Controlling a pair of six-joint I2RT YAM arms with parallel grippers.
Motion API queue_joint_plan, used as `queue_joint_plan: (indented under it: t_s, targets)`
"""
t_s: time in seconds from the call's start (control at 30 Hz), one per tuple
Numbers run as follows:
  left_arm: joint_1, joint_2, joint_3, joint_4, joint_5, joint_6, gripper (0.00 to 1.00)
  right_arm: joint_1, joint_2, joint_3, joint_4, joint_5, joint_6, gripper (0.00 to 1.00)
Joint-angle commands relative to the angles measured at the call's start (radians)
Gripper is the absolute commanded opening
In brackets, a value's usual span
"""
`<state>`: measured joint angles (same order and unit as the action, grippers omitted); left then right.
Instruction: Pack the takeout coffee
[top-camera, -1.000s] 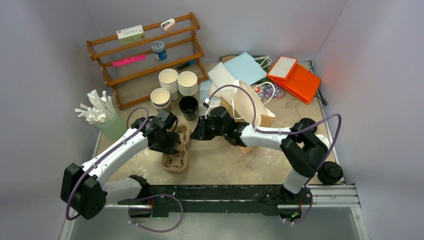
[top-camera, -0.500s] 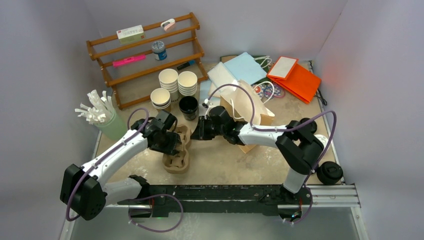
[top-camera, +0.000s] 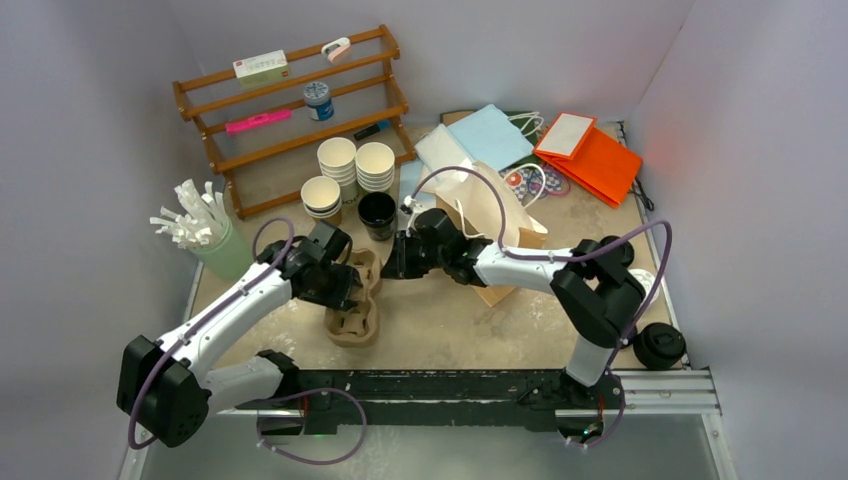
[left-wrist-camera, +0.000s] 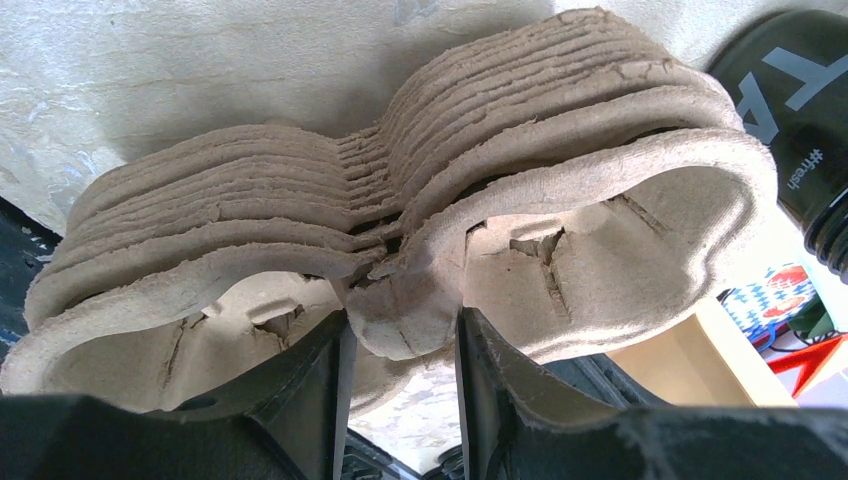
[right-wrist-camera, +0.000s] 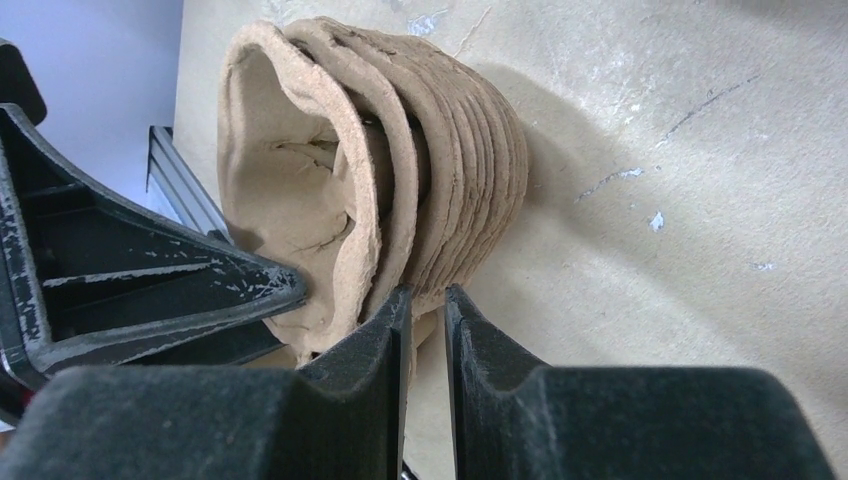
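Splitting nested moulded brown pulp cup trays (top-camera: 356, 322)
Left claw (left-wrist-camera: 400, 345) pinches the top tray (left-wrist-camera: 580, 290) at its waist, right claw (right-wrist-camera: 425, 305) their rim, likely to peel 1 free; white paper cups (top-camera: 337, 158) stand at 12 o'clock.

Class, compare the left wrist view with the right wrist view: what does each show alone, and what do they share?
Left wrist only: the left gripper pinching the narrow waist of the stack of pulp trays, both wells seen from the side, and a black cup at upper right. Right wrist only: the right gripper closed at the stack's long side, by the waist. Both: the same stack lying on the beige tabletop.
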<state>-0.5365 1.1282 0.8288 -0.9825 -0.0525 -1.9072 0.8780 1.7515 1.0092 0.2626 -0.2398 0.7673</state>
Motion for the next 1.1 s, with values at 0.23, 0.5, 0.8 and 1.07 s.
queue_joint_plan:
  t_s: [0.23,0.5,0.8,1.07]
  targets:
    - [0.007,-0.054,0.04,-0.053,-0.024,-0.022,0.29,-0.01,0.003,0.058,-0.063,-0.013,-0.048,0.2]
    - [0.007,-0.061,0.02,-0.044,-0.027,-0.032,0.29,-0.055,-0.083,-0.008,0.002,-0.015,-0.036,0.23]
    - [0.006,-0.055,0.02,-0.042,-0.027,-0.03,0.28,-0.059,-0.066,-0.004,0.078,-0.088,-0.036,0.26]
    - [0.007,-0.057,0.019,-0.039,-0.026,-0.034,0.28,-0.059,-0.013,0.034,0.075,-0.121,-0.044,0.26]
